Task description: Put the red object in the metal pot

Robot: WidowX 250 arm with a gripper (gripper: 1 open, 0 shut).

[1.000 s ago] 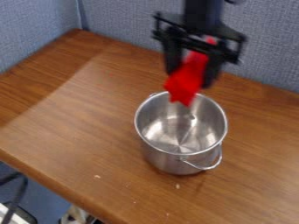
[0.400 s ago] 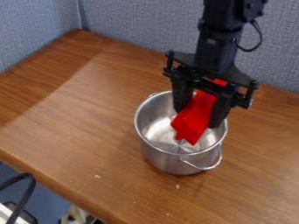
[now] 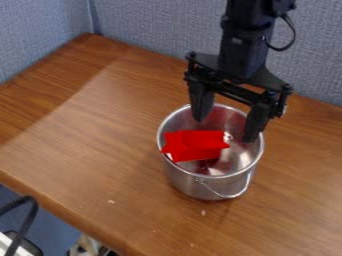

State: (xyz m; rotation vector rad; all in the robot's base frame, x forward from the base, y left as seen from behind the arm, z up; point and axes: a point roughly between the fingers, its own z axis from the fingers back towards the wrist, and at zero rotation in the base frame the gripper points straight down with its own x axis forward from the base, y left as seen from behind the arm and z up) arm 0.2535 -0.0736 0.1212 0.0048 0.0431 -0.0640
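Since the earlier frame: block dropped from the jaws, now tipped flat across the pot's mouth; fingers spread apart. Wooden table (image 3: 80, 110), smooth brown grain, rounded front edge close below the pot, wide bare room to the left. Black gripper (image 3: 235, 112) pointing straight down over the pot, jaws wide, holding nothing, fingertips dipping just inside the rim. Shiny round steel pot (image 3: 181, 172), straight sides, thin wire handle at front. Red block (image 3: 195, 146), rectangular plastic, lying inside against the left wall
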